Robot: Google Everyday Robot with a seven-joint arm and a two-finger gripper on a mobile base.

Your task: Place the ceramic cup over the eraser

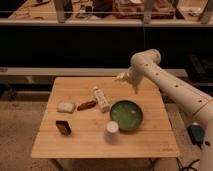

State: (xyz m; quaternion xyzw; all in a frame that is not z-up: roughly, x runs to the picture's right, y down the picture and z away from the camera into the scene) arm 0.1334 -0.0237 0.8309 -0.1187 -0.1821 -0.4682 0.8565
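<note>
We see the tool up in the air over the back of the wooden worktop. Its two fingers are spread apart and there is nothing in them. The ceramic cup stands near the front of the worktop, just beside the front left rim of the green bowl. It is well apart from the tool. The eraser lies to the left of the cup, near the front left of the worktop, with bare wood between the two. Behind the eraser lies a pale pad. Next to the pad is a small reddish-brown thing. A white tube bottle lies flat between that thing and the bowl.
</note>
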